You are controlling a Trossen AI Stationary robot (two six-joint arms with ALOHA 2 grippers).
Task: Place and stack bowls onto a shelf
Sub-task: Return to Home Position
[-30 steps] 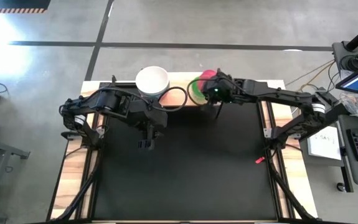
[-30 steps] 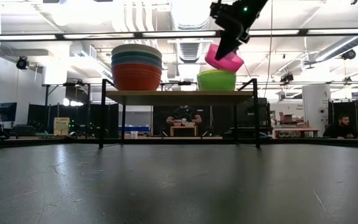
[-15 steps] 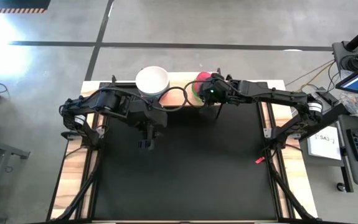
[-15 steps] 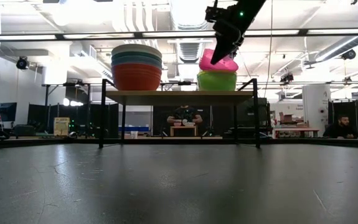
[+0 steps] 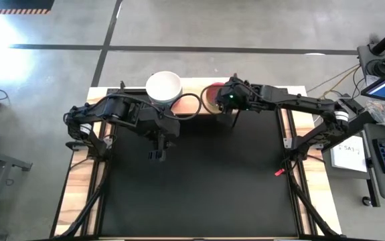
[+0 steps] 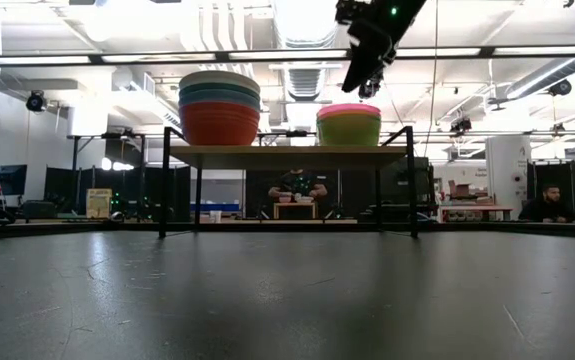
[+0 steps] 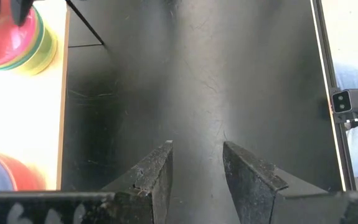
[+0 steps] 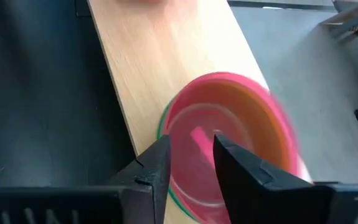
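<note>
While pink bowl (image 6: 348, 108) is sitting nested on shelf (image 6: 287, 155), right gripper (image 6: 362, 88) is hovering directly above it, fingers apart, empty, so withdrawal is probably going upward; left gripper (image 7: 197, 147), also apart, is waiting well aside.

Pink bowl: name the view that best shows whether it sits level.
Low view: the pink bowl sits level, its rim just above the green bowl on the shelf. Right wrist view looks down into it; left wrist shows it far off; high view, partly.
</note>
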